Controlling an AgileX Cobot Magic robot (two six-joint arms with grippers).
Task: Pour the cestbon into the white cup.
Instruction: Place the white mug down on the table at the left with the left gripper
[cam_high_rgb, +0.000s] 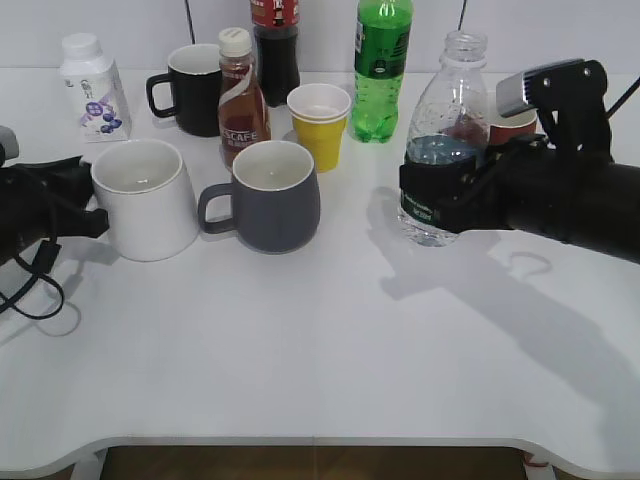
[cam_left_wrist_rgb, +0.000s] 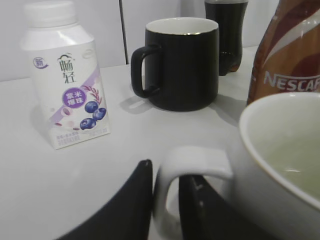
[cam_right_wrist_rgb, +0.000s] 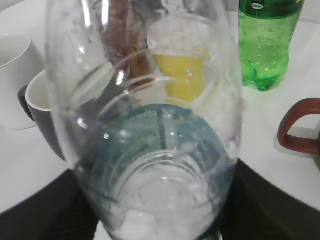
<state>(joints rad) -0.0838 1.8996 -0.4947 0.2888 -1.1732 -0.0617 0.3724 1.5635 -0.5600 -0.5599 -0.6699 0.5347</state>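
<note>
Your Cestbon bottle is held upright and capless at the right of the exterior frame, its base in the air above the white table. The right gripper hides its lower half: the dark fingers press against both sides of the green label, pinching the bottle. In the right wrist view the bottle fills nearly the whole frame, so you see the fingers only as dark shapes at the two lower corners, and everything behind comes through the ribbed plastic warped and blurred.

The white cup sits at the left of the exterior frame, well apart from the bottle. In the left wrist view the cup is cut off by the right and bottom edges. Its handle runs down between the two dark fingers of the left gripper, which close on it, one finger outside the loop and one inside.

Between cup and bottle stands a grey mug. Behind them, across the upper part of the frame, you have a yogurt drink carton, a black mug, a Nescafe bottle, a dark cola bottle cut off at the top edge, a yellow paper cup and a green soda bottle, also cut off. A red mug is mostly hidden behind the right arm.
</note>
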